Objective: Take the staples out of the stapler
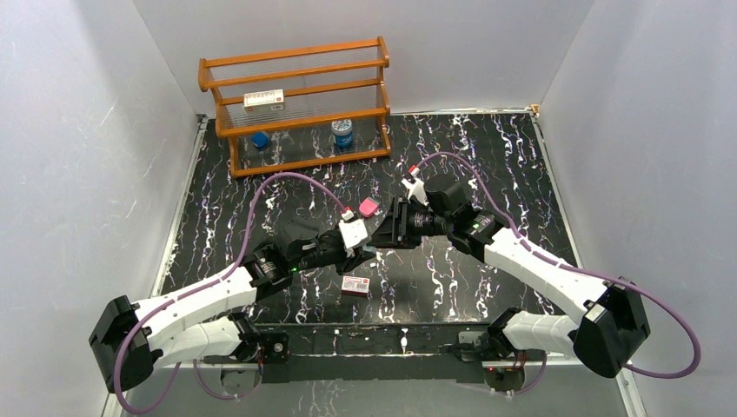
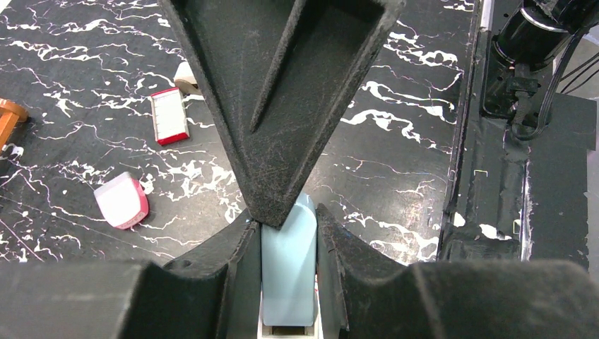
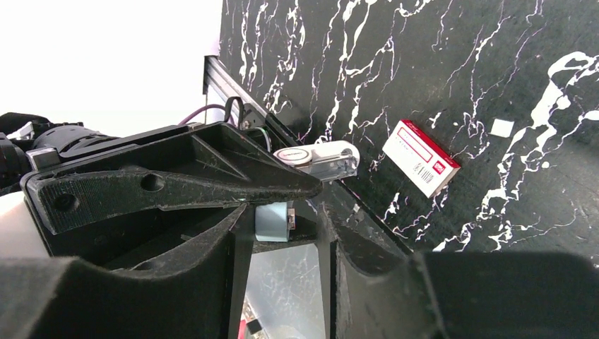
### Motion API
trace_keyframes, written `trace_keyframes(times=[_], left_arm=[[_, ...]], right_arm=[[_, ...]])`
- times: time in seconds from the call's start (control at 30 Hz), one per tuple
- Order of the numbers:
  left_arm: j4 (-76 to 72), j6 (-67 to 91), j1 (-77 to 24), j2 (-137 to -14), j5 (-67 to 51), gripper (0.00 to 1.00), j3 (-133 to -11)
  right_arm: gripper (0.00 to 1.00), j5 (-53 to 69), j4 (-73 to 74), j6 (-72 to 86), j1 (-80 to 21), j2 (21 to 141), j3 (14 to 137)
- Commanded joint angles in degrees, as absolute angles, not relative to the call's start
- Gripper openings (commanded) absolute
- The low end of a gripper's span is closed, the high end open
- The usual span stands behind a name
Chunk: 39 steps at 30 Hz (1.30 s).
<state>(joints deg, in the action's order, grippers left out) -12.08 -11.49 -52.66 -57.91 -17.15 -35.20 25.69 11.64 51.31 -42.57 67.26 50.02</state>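
holding the stapler [image 2: 288,275] above the bench [image 1: 487,165], box [image 1: 355,285] at its 6 o'clock, the left hand [image 2: 285,219] clamps its body. right hand [image 3: 282,215] brackets the tip, pinch or not i cannot tell — best draw the staple tray straight out, untwisted.

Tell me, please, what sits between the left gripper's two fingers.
The light-blue stapler sits there, clamped by both fingers, as the left wrist view shows.

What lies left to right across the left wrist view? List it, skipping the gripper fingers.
Rack foot → pink block → red-label box → stapler → arm base.
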Motion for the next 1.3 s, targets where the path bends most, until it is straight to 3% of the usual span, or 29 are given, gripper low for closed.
trace_keyframes(times=[0.0, 0.5, 0.67, 0.77, 1.1, 1.27], left_arm=[[-14.93, -11.25, -52.48, -57.29, -18.09, 0.00, -35.20], [-17.38, -9.14, -52.47, -57.15, -16.37, 0.00, -33.23], [-18.18, -8.96, -52.47, -56.61, -15.66, 0.00, -32.72], [-18.02, -9.05, -52.47, -56.60, -15.56, 0.00, -32.78], [-18.39, -9.10, -52.47, -55.93, -14.54, 0.00, -32.50], [-18.74, -9.05, -52.49, -55.90, -13.97, 0.00, -32.51]], right_arm=[[0.44, 27.63, 7.64, 51.81, -42.96, 67.73, 50.23], [0.29, 29.66, 6.11, 53.52, -42.94, 67.31, 49.28], [0.40, 30.17, 7.11, 53.19, -42.90, 67.89, 50.07], [0.41, 30.87, 6.86, 53.18, -42.98, 68.23, 50.10], [0.33, 31.11, 7.73, 52.82, -42.89, 68.76, 49.83], [0.23, 30.78, 7.75, 52.53, -42.94, 68.82, 50.28]])
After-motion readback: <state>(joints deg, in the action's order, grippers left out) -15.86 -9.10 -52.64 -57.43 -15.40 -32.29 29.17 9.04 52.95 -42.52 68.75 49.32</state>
